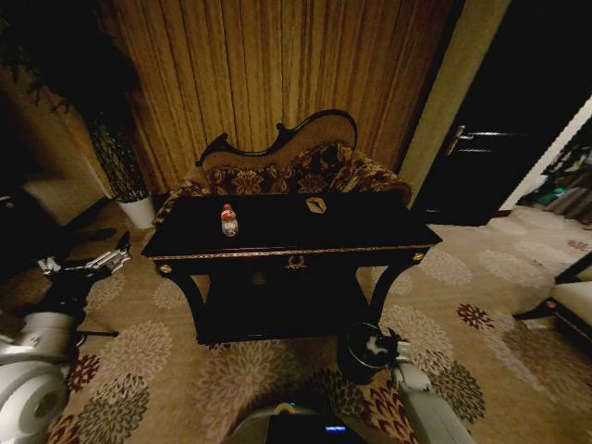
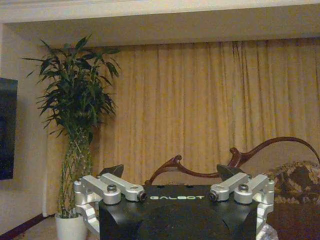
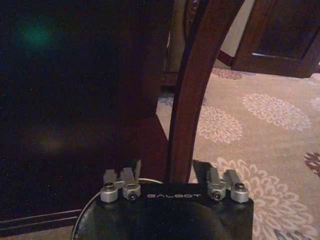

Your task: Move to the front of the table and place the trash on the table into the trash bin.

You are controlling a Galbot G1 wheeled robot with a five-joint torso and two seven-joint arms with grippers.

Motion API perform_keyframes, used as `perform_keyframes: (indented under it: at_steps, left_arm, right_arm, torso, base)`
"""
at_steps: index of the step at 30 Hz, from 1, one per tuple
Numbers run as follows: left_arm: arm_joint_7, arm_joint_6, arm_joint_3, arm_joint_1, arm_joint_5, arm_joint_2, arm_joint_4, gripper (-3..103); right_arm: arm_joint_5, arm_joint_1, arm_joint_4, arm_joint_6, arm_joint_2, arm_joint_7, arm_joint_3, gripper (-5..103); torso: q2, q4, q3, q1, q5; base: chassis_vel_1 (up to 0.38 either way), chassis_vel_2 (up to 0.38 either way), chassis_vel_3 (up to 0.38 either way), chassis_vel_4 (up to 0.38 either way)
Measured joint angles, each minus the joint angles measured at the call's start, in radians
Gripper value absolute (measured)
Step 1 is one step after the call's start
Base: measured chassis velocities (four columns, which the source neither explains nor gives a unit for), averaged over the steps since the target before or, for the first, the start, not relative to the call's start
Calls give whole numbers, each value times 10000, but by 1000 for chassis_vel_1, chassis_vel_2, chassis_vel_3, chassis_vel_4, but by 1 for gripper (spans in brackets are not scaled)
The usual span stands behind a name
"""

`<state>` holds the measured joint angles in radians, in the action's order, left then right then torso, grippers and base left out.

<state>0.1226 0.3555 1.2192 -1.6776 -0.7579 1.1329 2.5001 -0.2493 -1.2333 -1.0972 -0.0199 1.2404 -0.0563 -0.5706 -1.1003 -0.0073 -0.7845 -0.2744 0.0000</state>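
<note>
**Parked before the table, trash not yet touched**

From the head view, the glossy black console table with gold edge trim (image 1: 370,227) stands squarely ahead of the robot, in front of a floral-patterned sofa with a curved dark frame (image 1: 296,162). On its top stand a clear plastic bottle with a red cap and red-white label (image 1: 228,221), towards the left, and a small tan angular piece (image 1: 316,204) further back near the middle. The small round dark bin (image 1: 356,353) sits on the patterned carpet (image 1: 462,305) by the table's front right leg, with the right gripper (image 1: 387,350) hanging just over it. The left gripper (image 1: 113,259) is held out to the left, above tabletop height and well apart from the bottle.

In the left wrist view the left gripper (image 2: 172,176) faces gold curtains (image 2: 200,110) with its fingers spread wide and empty.

In the right wrist view the right gripper (image 3: 172,167) is also parted and empty, beside the table's curved leg (image 3: 192,90).

The bottle seems the natural first pick for the left arm: it should come down clear of the gold edge first, then close on the bottle's body, since a knock could tip it.
</note>
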Motion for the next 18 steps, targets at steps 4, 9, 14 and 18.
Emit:
perform_keyframes:
  at_steps: [4,9,14,18]
  left_arm:
    - [-1,-1,23,4,0,-12,0,100]
    - [-13,-8,35,3,0,5,0,100]
    - [-23,-17,40,2,1,12,-1,100]
    - [-24,-22,44,13,1,-5,0,100]
  right_arm:
    - [-19,-26,-64,0,-2,0,-19,73]
    - [-104,-107,-242,84,-22,4,-36,89]
    - [-125,-134,-309,135,-11,6,-49,100]
    - [-142,-161,-345,157,-1,7,-58,100]
  torso:
    - [0,0,0,0,1]
    - [0,0,0,0,0]
    - [0,0,0,0,0]
    - [0,0,0,0,1]
  base:
    - [0,0,0,0]
    - [0,0,0,0]
    - [0,0,0,0]
    - [0,0,0,0]
